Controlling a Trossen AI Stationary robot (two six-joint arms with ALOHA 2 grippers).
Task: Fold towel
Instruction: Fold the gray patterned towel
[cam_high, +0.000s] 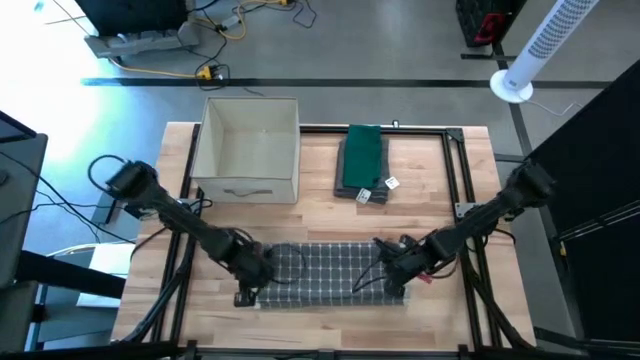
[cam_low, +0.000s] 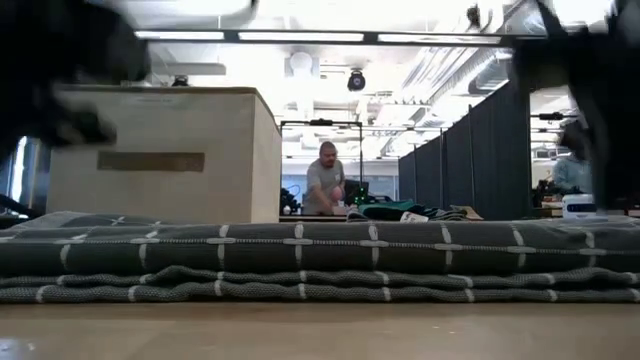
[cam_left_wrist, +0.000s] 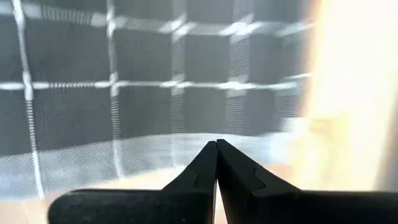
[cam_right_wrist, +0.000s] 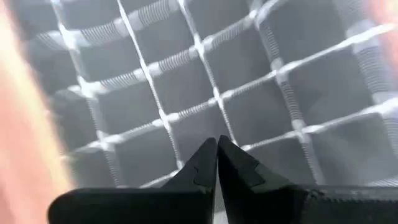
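A dark grey towel (cam_high: 325, 270) with a white grid lies folded in several flat layers (cam_low: 320, 255) near the table's front edge. My left gripper (cam_high: 252, 272) is over the towel's left end, and its fingers are shut tip to tip (cam_left_wrist: 216, 144) with the towel (cam_left_wrist: 124, 93) just beyond them. My right gripper (cam_high: 393, 272) is over the towel's right end. It is also shut (cam_right_wrist: 216, 142), and the towel (cam_right_wrist: 217, 74) fills its view. My left gripper points its shut fingertips at the towel's left end from above, slanting; I cannot tell whether it touches the cloth. My right gripper points its shut fingertips at the towel's top layer near the right end; whether they touch it does not show.
An open cardboard box (cam_high: 248, 150) stands at the far left of the table. A folded green cloth (cam_high: 362, 158) with tags lies at the far middle. A black frame (cam_high: 460, 170) borders the table. A person (cam_low: 325, 180) stands in the room beyond.
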